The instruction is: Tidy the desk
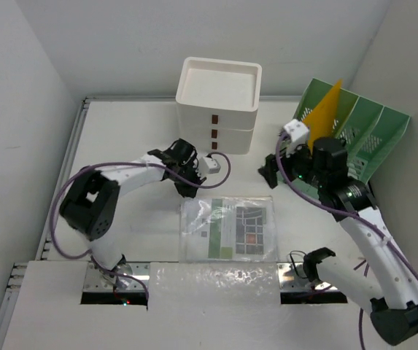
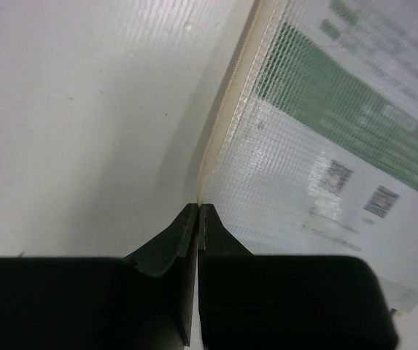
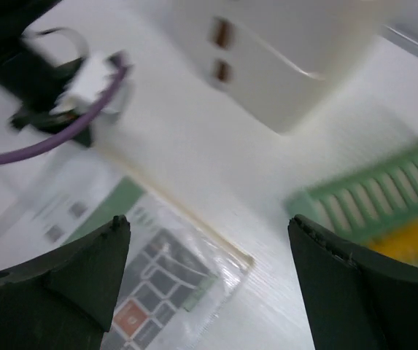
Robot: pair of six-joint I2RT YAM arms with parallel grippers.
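On the white desk (image 1: 128, 131) lies a clear plastic sleeve (image 1: 230, 227) holding a printed sheet with green and dark panels. My left gripper (image 1: 192, 188) is at the sleeve's top left corner. In the left wrist view its jaws (image 2: 198, 208) are shut, and the sleeve's cream edge strip (image 2: 227, 117) runs straight into the tips. My right gripper (image 1: 269, 173) hovers open over bare desk just beyond the sleeve's top right corner (image 3: 241, 259). Nothing sits between its fingers (image 3: 209, 226).
A white stacked drawer box (image 1: 218, 102) stands at the back centre. A green slotted file rack (image 1: 362, 131) with a yellow folder (image 1: 325, 113) in it stands at the back right, close to my right arm. Purple cables loop off both arms.
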